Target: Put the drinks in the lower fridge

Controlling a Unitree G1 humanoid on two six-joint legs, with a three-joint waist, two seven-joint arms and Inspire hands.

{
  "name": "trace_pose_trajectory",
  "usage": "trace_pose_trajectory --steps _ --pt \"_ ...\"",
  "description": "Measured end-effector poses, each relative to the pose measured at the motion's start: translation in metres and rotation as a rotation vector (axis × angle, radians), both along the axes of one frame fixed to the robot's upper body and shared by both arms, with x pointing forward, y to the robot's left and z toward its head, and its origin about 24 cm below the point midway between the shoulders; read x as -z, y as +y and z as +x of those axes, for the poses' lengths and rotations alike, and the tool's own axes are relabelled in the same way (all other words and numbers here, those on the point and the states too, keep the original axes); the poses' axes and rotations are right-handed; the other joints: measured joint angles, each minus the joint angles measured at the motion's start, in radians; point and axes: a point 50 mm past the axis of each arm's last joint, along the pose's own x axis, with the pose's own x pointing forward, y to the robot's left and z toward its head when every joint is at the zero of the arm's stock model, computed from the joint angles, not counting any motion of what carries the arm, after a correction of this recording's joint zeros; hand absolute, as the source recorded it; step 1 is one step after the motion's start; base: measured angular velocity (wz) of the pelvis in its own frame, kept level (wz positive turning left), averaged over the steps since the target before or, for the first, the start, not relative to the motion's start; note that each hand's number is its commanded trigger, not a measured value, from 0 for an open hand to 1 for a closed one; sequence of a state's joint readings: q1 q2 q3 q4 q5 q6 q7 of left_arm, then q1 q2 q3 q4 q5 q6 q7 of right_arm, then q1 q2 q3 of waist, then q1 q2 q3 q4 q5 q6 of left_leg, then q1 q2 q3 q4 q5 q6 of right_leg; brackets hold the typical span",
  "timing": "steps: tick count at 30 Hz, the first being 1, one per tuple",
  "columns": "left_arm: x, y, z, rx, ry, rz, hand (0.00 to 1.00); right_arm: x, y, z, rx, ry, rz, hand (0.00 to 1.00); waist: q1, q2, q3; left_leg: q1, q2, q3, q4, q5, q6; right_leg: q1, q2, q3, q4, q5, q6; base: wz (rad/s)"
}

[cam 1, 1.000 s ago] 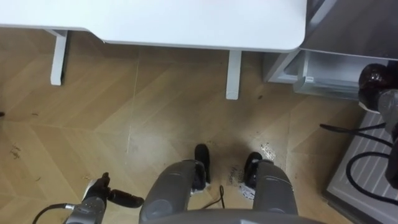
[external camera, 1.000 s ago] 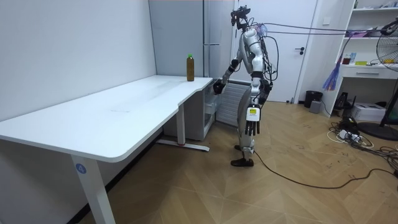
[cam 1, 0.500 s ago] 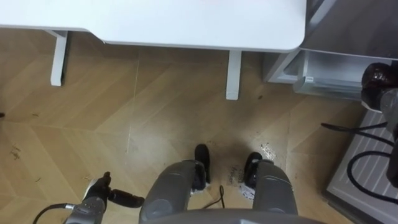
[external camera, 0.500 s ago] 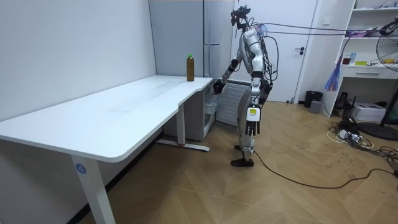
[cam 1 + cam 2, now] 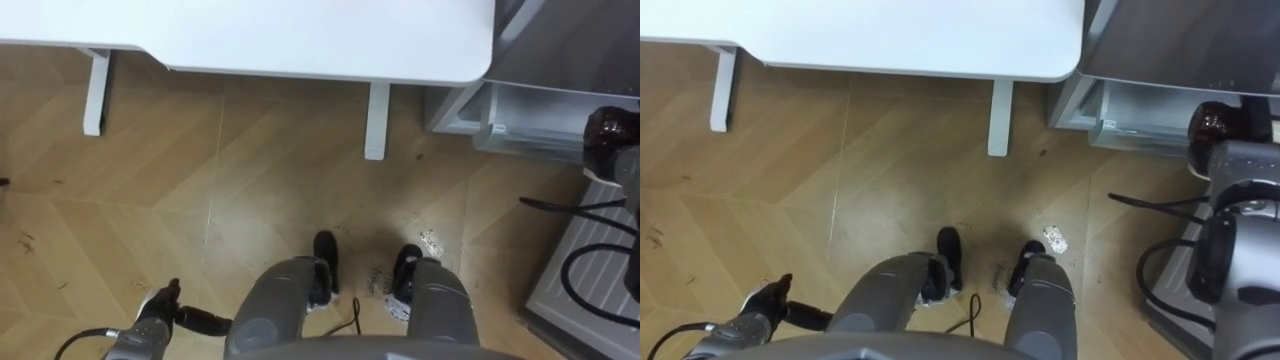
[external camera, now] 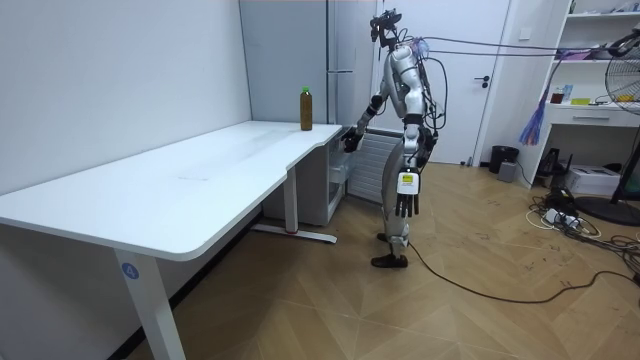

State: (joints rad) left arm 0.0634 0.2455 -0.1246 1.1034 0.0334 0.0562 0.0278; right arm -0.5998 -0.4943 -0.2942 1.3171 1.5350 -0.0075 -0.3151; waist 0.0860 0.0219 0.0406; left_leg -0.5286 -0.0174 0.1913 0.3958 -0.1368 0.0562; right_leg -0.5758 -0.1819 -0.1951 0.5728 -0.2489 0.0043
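Observation:
I stand at the end of the white desk (image 5: 300, 40), beside the grey fridge (image 6: 300, 50). My right hand (image 5: 1238, 160) is raised in front of me and shut on a dark drink bottle (image 5: 1214, 122), which hangs just right of the fridge's open lower compartment (image 5: 1140, 118). In the room view this hand (image 6: 350, 141) sits at the desk's far corner. A second brown bottle with a green cap (image 6: 306, 108) stands upright on that corner. My left hand (image 5: 160, 308) hangs at my side with relaxed fingers, holding nothing.
The desk's white legs (image 5: 375, 120) stand on the wooden floor close ahead of my feet. A grey ribbed panel (image 5: 585, 275) lies low on my right. Behind me are a shelf, a fan and loose cables (image 6: 560, 215) on the floor.
My right hand with the dark bottle has drifted slightly to the right. Everything else stays as it was.

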Motion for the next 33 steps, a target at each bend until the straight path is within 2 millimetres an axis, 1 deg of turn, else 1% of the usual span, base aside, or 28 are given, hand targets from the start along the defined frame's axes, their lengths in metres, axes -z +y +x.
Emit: trace_pose_trajectory --steps 12,13,22,29,33 --pt "0.0 0.0 -0.001 0.001 0.013 -0.018 0.0 0.0 0.001 0.0 -0.009 0.001 -0.006 0.0 0.001 0.0 0.0001 0.001 0.002 0.002 0.003 0.0 0.0 0.0 0.001 0.001 0.002 0.002 -0.002 0.0" --pt "0.0 0.0 -0.001 0.001 0.013 -0.019 0.0 0.0 0.001 0.0 -0.009 0.002 -0.006 1.0 0.001 0.0 0.0002 0.001 0.002 0.002 0.003 0.0 0.0 0.0 0.001 0.001 0.002 0.002 -0.002 0.0" --pt "0.002 -0.001 -0.007 0.0 0.048 -0.04 0.0 0.0 0.001 0.001 -0.032 -0.004 -0.028 1.0 -0.003 -0.002 0.0003 0.005 0.004 0.012 0.002 0.0 0.0 0.002 0.004 0.007 0.001 0.002 -0.001 0.0" --pt "0.003 -0.002 -0.009 0.017 0.068 -0.05 0.0 0.0 0.002 0.002 -0.099 0.043 -0.092 1.0 -0.006 -0.009 0.0018 0.009 0.005 0.01 0.002 0.0 0.0 0.004 0.006 0.012 0.001 0.005 -0.001 0.0" --pt "0.004 -0.002 -0.011 0.018 0.076 -0.049 0.0 0.0 0.003 0.002 -0.125 0.067 -0.107 1.0 -0.013 -0.016 0.0014 0.009 0.005 0.009 0.002 0.0 0.0 0.004 0.007 0.015 -0.001 0.005 -0.001 0.0"
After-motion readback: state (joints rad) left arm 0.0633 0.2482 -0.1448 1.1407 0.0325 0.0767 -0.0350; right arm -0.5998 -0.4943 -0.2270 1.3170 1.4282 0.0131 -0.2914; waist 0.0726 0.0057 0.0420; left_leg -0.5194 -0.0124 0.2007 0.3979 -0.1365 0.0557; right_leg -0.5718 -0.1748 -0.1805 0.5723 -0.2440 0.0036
